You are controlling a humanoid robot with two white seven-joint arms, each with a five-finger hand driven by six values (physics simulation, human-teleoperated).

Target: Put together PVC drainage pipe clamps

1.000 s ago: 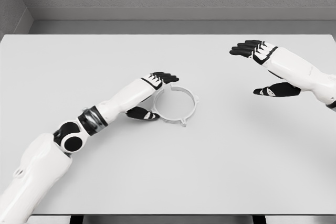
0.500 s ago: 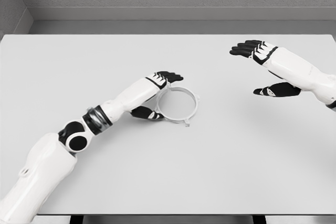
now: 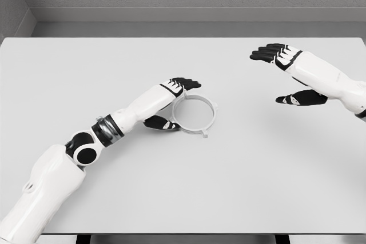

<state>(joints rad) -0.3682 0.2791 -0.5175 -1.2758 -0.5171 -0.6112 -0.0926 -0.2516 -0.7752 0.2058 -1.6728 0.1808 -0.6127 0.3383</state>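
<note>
White clamp ring (image 3: 194,115) lying flat at mid-table, its left rim between the loosely spread fingers and thumb of the nearer left hand (image 3: 171,102); open right hand (image 3: 286,72) hovers well apart.

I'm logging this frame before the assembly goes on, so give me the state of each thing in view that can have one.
Clamp ring: lying flat on the table, closed loop, nothing fitted inside it.
Left hand: at the ring's left rim, fingers over the top edge, thumb below; a firm grasp cannot be confirmed.
Right hand: raised at the far right, fingers spread, holding nothing.
</note>
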